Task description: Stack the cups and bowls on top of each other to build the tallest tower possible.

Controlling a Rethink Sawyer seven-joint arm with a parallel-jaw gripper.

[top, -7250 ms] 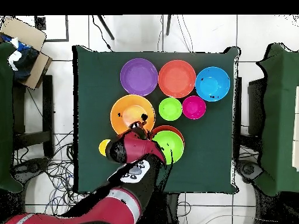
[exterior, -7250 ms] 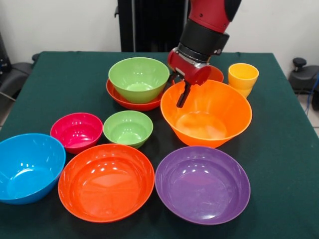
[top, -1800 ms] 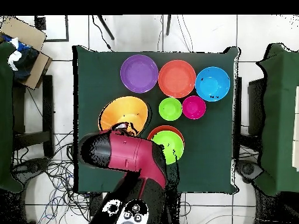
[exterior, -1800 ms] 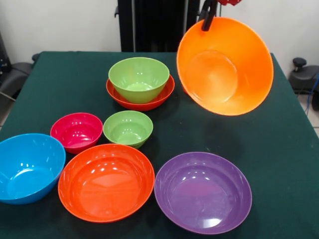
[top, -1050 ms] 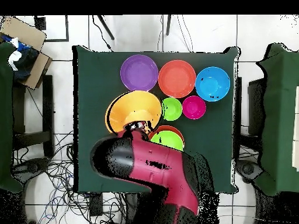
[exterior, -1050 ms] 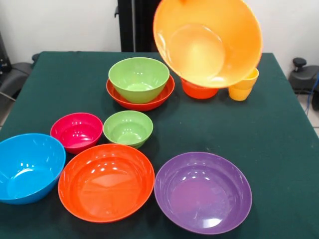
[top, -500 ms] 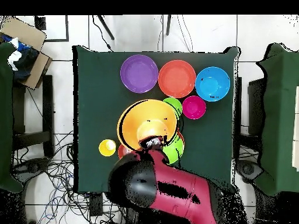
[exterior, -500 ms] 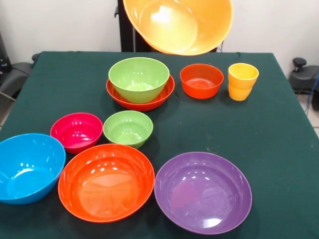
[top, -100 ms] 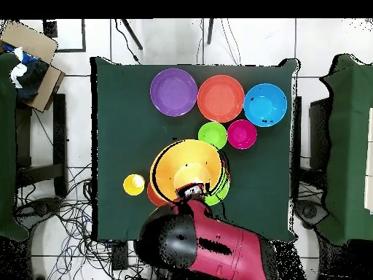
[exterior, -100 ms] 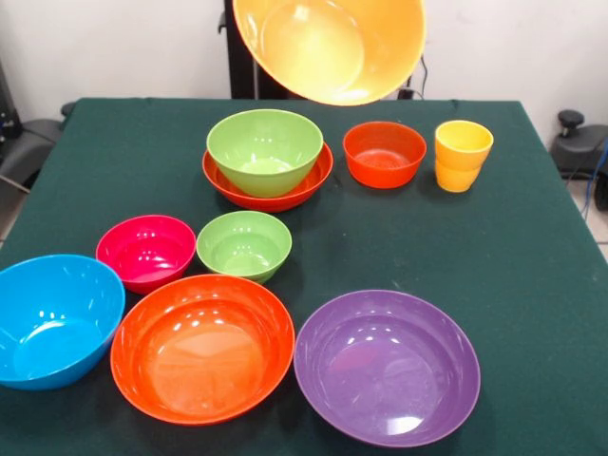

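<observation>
While the red and black arm [top, -100 ms: 211, 251] reaches in over the green table [exterior, -100 ms: 532, 256], the large orange bowl [exterior, -100 ms: 328, 47] hangs tilted in the air, above and just behind the medium lime green bowl [exterior, -100 ms: 264, 150] that sits nested in a wide red-orange bowl [exterior, -100 ms: 309, 180]. In the overhead view the orange bowl covers most of that pair, leaving only a green sliver at its edge. The gripper [top, -100 ms: 191, 189] shows only in the overhead view, at the rim of the orange bowl nearest the arm; it appears to carry the bowl by that rim, with its fingers closed on it. Along the near edge in the front view sit three big bowls apart from the lifted one: a blue bowl [exterior, -100 ms: 52, 318], a second wide red-orange bowl [exterior, -100 ms: 202, 347] and a purple bowl [exterior, -100 ms: 387, 366], in a row, the blue and red-orange nearly touching. Behind them stand a magenta bowl [exterior, -100 ms: 146, 251] and a small lime green bowl [exterior, -100 ms: 244, 244], side by side. A small red-orange bowl [exterior, -100 ms: 384, 153] sits beside the nested pair, and the yellow cups [exterior, -100 ms: 463, 154], one stacked in another, stand just beside it, well clear of the hanging bowl.
</observation>
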